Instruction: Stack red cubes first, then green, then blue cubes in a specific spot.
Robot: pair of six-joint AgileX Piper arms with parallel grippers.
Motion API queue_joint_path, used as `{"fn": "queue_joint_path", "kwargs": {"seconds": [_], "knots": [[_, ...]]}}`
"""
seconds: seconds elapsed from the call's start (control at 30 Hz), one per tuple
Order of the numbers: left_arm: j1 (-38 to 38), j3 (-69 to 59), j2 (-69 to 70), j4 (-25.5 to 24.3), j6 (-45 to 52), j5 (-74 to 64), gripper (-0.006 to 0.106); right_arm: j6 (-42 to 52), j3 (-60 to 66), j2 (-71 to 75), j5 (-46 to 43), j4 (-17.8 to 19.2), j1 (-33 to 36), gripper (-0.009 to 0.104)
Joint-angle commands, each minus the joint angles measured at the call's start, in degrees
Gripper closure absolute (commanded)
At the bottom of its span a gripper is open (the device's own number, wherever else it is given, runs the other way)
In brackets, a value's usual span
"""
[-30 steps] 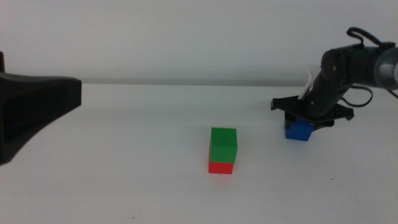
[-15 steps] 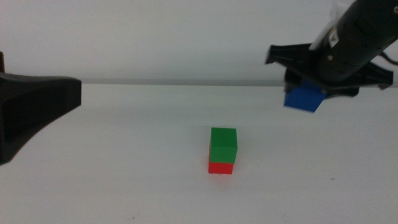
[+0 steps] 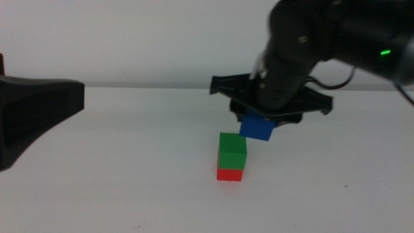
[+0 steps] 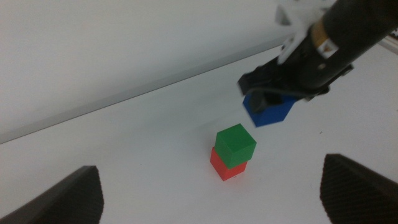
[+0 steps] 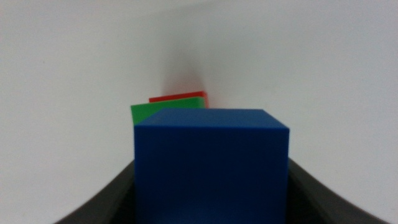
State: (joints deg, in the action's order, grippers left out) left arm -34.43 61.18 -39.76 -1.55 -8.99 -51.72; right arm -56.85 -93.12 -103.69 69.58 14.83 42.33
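- Right pincer [image 3: 257,122]: raised above the table [image 3: 129,194], both jaws clamped on the blue cube [image 3: 257,128], one jaw on each side of it.
- Blue cube: held clear of the table, slightly tilted in the middle view. Its top is hidden under the pincer body; its lower faces are exposed.
- In the right wrist view the blue cube [image 5: 211,165] fills the space between the two dark jaws, which press against its opposite side faces.
- Green cube [image 3: 232,151]: located below the right pincer and slightly to its left-arm side in the middle view. It is not touching the blue cube; a narrow gap separates the blue cube's lowest edge from the green cube's top.
- Red cube [image 3: 229,174]: directly beneath the green cube and touching it, resting on the table. The two form an upright stack of two.
- In the right wrist view the green cube [image 5: 144,113] and red cube [image 5: 180,97] show only as thin strips past the far edge of the held blue cube.
- In the left wrist view the right pincer [image 4: 268,93] holds the blue cube [image 4: 268,110] just beyond the stack; green cube [image 4: 236,145] sits on red cube [image 4: 225,168].
- Left pincer [image 4: 211,190]: jaws wide apart, holding nothing, well apart from the right pincer and the stack. In the middle view only a dark part [image 3: 32,113] shows at the picture's left edge.
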Motion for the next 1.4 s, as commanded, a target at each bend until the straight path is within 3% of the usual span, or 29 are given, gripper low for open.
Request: {"fn": "queue_joint_path", "kwargs": {"seconds": [0.0, 0.37, 1.37], "knots": [[0.2, -0.39, 0.21, -0.14, 0.03, 0.87, 0.007, -1.17, -1.61, -1.68, 2.26, 1.12, 0.63, 0.083], [0.2, -0.39, 0.21, -0.14, 0.16, 0.87, 0.007, 0.68, -1.92, -5.61, 0.12, -0.3, 1.73, 0.083], [0.2, -0.39, 0.21, -0.14, 0.04, 0.87, 0.007, 2.72, -1.92, -9.28, -5.14, 0.73, 1.62, 0.083]]}}
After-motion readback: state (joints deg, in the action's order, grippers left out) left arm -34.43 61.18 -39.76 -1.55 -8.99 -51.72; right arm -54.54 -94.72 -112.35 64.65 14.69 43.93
